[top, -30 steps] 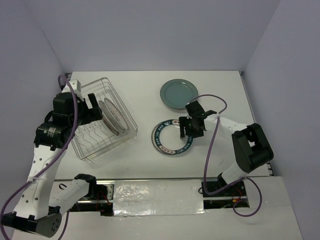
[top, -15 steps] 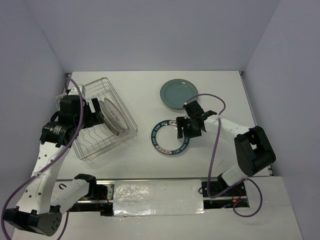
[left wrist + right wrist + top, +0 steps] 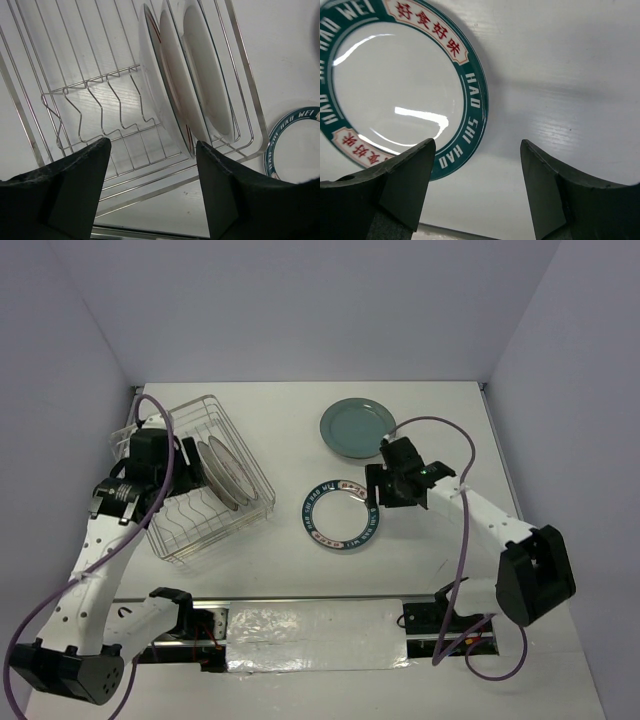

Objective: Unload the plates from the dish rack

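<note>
Hovering beside the plates [image 3: 205, 90], left pincer [image 3: 152, 150] gapes empty (right pincer [image 3: 476, 145] too, released).

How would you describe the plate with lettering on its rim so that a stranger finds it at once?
Start at the wire dish rack on the left of the table; to its right, two plates lie flat. Take the lettered plate, nearer the arms' bases. Unlike the plain grey-teal plate behind it, it has a white centre and a dark teal rim with lettering.

One wire dish rack [image 3: 185, 515] holding three upright plates [image 3: 232, 475], plus one grey-teal plate [image 3: 357, 427] and one teal-rimmed lettered plate [image 3: 340, 515] flat on the table [image 3: 280, 420].
</note>
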Robot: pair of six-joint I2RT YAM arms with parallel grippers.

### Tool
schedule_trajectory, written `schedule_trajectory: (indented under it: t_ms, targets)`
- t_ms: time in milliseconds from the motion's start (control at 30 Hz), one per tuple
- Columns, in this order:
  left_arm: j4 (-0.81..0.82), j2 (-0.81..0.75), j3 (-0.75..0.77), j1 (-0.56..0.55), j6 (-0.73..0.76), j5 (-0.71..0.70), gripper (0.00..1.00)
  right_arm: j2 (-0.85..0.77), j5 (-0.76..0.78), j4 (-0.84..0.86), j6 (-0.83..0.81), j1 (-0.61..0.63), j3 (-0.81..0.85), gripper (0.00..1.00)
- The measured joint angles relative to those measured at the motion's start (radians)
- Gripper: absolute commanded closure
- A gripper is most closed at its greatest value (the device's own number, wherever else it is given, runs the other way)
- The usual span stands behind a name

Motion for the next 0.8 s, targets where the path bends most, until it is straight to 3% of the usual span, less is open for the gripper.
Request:
schedule_trajectory:
  t_ms: [367, 467, 800]
  targets:
    - [0.071, 0.065, -0.078, -0.01, -0.097, -0.066, 0.28, -0.102, 0.013, -0.027, 0.003, 0.0, 0.033, 0.24]
    - [0.103, 0.079, -0.1, -0.01, -0.135, -0.086, 0.35, -0.103, 0.012, -0.028, 0.003, 0.002, 0.033, 0.24]
    - [0.147, 0.093, -0.116, -0.025, -0.249, -0.117, 0.77, -0.106, 0.009, -0.027, -0.012, 0.004, 0.029, 0.24]
